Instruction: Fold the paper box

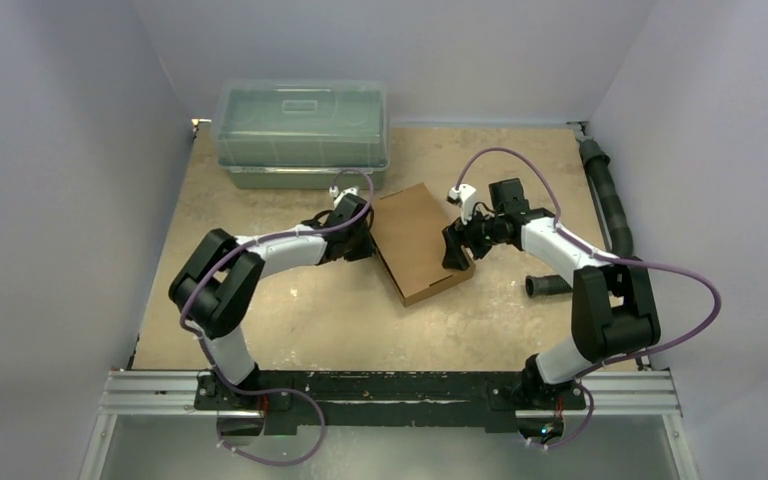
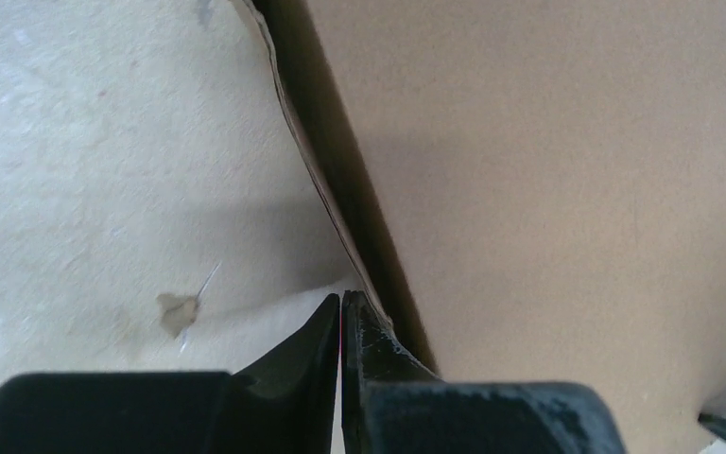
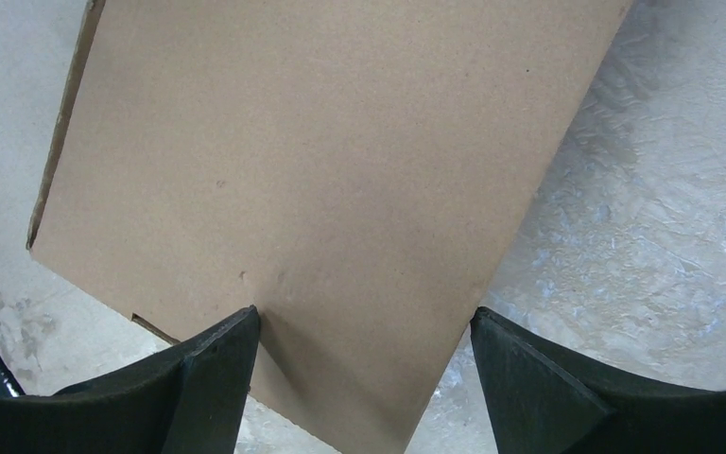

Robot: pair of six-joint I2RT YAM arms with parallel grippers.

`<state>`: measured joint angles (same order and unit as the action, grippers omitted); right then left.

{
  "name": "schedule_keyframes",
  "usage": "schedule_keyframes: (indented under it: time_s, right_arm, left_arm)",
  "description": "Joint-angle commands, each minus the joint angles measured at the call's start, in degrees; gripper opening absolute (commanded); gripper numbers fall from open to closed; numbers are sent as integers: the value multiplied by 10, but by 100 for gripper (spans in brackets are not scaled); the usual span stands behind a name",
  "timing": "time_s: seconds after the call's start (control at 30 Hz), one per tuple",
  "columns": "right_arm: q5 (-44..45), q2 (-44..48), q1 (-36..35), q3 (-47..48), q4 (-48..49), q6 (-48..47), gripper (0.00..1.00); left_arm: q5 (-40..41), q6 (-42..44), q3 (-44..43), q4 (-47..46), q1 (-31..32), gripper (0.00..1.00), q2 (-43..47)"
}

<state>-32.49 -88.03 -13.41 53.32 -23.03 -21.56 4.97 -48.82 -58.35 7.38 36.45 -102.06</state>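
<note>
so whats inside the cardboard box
Its inside cannot be seen. The box lies on the table with its lid down, and every view shows only its plain brown outside.

Blocked at the far left by a clear greenish plastic lidded bin (image 1: 300,135), just beyond the flat brown cardboard paper box (image 1: 418,240). Crowded at that box's left edge by the closed left gripper (image 2: 341,301), over its right side by the spread right gripper (image 3: 366,317). Narrowed along the right wall by a black ribbed hose (image 1: 605,195). Open across the near bench (image 1: 340,325).
</note>
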Motion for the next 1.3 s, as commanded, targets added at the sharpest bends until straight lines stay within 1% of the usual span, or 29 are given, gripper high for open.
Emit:
schedule_keyframes:
  time_s: [0.0, 0.07, 0.13, 0.17, 0.27, 0.3, 0.4, 0.53, 0.63, 0.77, 0.9, 1.03, 1.07, 1.17, 1.23, 1.27]
  right_arm:
    - [-10, 5, -12, -6, -3, -13, 83]
    - [-6, 5, -13, -6, -2, -13, 83]
    - [-7, 6, -13, -5, -1, -12, 83]
    - [-8, 6, -13, -5, -1, -12, 83]
    - [-17, 8, -13, -6, -4, -18, 83]
    - [-24, 9, -13, -7, -7, -21, 83]
    - [-47, 14, -12, -8, -16, -32, 83]
    - [-70, 10, -13, -10, -32, -50, 83]
    - [-85, -3, -18, -6, -63, -77, 82]
    - [-96, -2, -21, 0, -71, -89, 82]
    - [-100, 37, -12, 9, -32, -38, 85]
    - [-118, 61, 33, 37, 14, 19, 90]
    - [-123, 55, 48, 51, 19, 26, 91]
    - [-128, 13, 65, 95, 50, 68, 92]
    - [-136, -41, 66, 131, 70, 107, 92]
    - [-144, -66, 65, 150, 78, 134, 92]
  left_arm:
    - [42, 31, 35, 24, 5, 5, 102]
    - [72, 34, 85, 46, 2, 7, 159]
    - [84, 38, 130, 55, -8, 14, 211]
    - [84, 42, 149, 57, -15, 18, 232]
    - [74, 54, 188, 52, -44, 24, 277]
    - [63, 57, 197, 43, -55, 24, 284]
    - [39, 61, 200, 24, -78, 23, 281]
    - [38, 67, 177, 6, -89, 20, 256]
    - [41, 73, 153, 1, -98, 18, 234]
    - [42, 77, 149, -23, -105, 16, 220]
    - [21, 79, 156, -51, -121, 16, 220]
    - [-30, 85, 168, -100, -150, 17, 230]
    - [-43, 88, 170, -109, -160, 17, 232]
    - [-75, 85, 173, -135, -187, 16, 225]
    - [-85, 76, 168, -146, -201, 14, 210]
    - [-90, 72, 164, -150, -204, 12, 201]
